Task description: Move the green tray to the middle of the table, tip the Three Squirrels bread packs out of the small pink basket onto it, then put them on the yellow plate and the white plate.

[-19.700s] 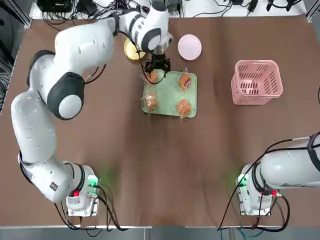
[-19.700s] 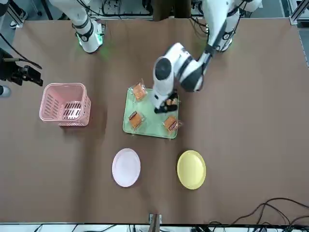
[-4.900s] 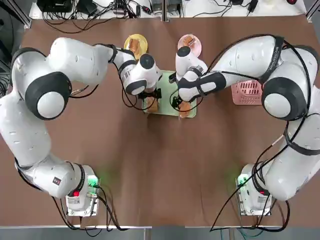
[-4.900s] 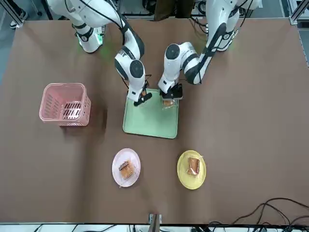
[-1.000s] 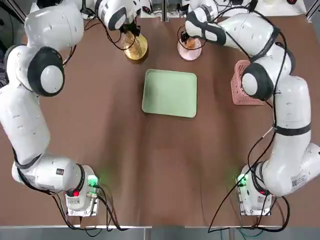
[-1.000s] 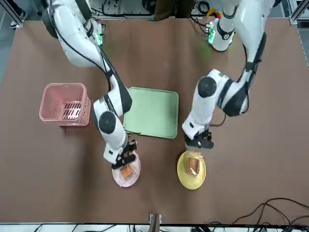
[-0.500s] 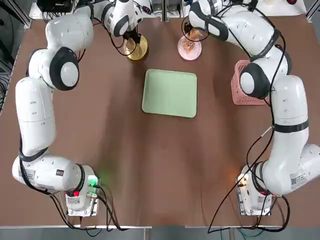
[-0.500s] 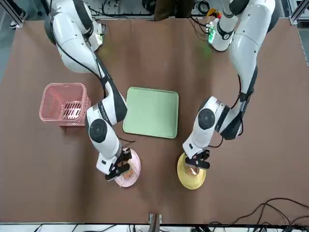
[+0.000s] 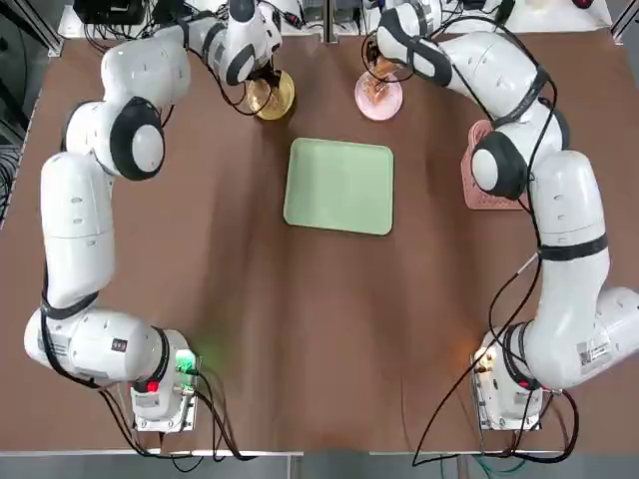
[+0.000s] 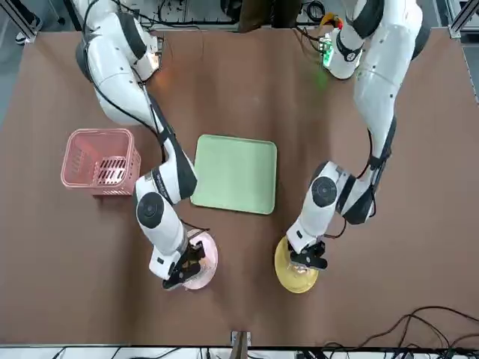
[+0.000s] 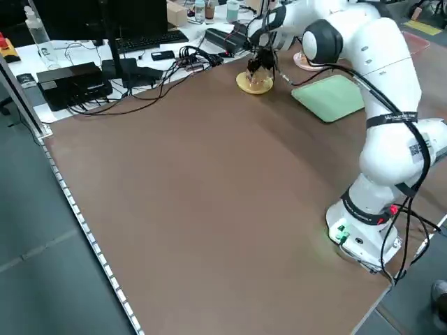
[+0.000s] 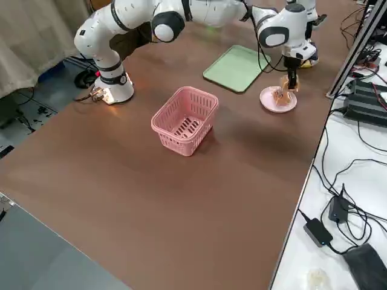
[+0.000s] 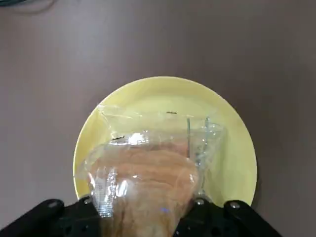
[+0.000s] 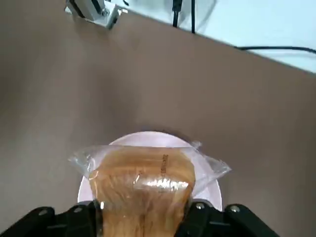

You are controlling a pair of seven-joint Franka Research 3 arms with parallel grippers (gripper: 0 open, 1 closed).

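I held my left claw (image 13: 143, 224) clamped on one of the Three Squirrels bread packs (image 13: 148, 173) right over the yellow plate (image 13: 237, 148), so it would drop inside. My right claw (image 14: 143, 224) gripped another pack (image 14: 143, 177) above the white plate (image 14: 210, 190). The green tray (image 9: 339, 186) lay bare mid-bench, the small pink basket (image 12: 184, 119) well apart; nothing blocked me.
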